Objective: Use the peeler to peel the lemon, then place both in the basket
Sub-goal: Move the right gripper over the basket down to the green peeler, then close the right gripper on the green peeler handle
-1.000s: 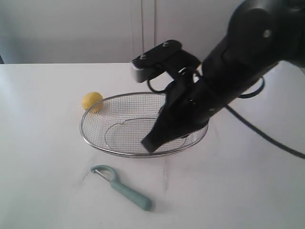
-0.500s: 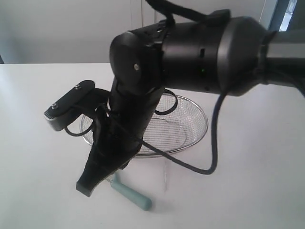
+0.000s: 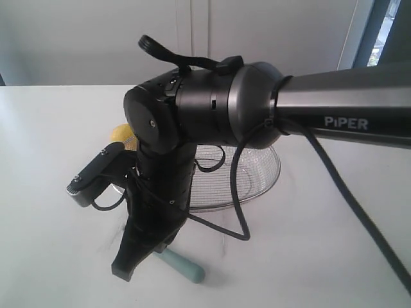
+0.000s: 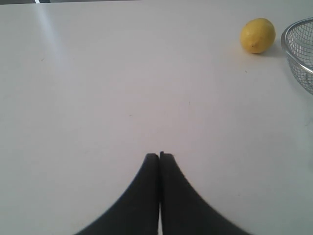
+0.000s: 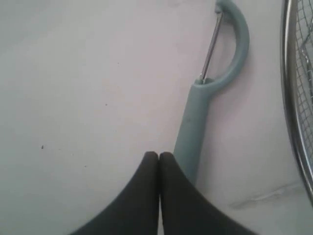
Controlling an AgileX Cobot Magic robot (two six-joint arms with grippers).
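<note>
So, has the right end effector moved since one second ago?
Yes. The right end effector went from over the basket toward the view's lower left, down beside the peeler.

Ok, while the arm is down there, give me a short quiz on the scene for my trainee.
1. True or false: the lemon lies inside the basket.
2. Next to the peeler, the right pincer is: A) wide open, B) shut and empty, C) shut on the lemon.
3. Which task item does the left wrist view not show?

Key: 1 false, it lies on the table beside the basket; 2 B; 3 the peeler.
</note>
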